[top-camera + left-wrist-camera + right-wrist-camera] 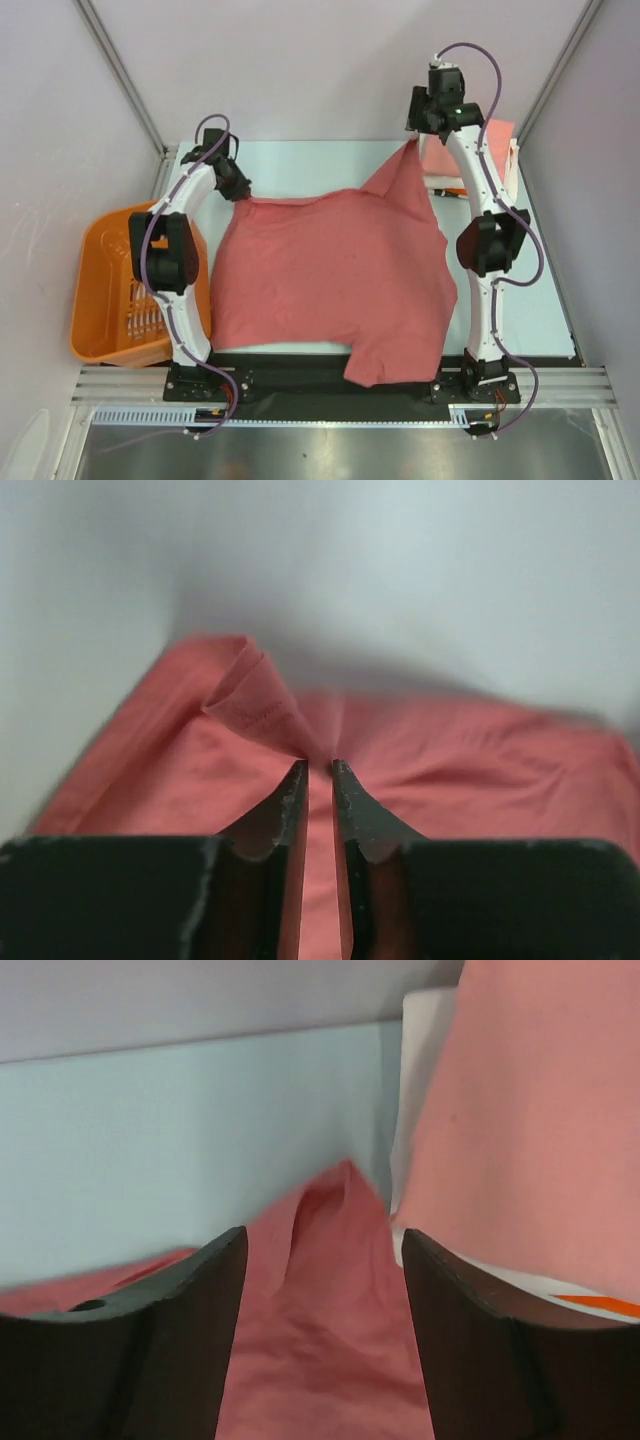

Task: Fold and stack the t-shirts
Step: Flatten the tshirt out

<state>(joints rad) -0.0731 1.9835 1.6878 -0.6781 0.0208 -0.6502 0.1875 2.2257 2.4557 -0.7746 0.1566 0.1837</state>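
A dusty-red t-shirt lies spread flat over the middle of the table, one part hanging past the near edge. My left gripper is at its far left corner. In the left wrist view that gripper is open by a narrow gap, with a gathered fold of the shirt standing at its tips. My right gripper is over the far right corner, which rises in a peak. It is open wide, and the shirt lies loose below, between the fingers. A folded stack sits at the back right, salmon-pink tee on top.
An orange plastic basket stands off the table's left side, beside the left arm. White and orange layers show under the salmon-pink tee. Pale walls and metal frame posts close in the pale table at the back and sides.
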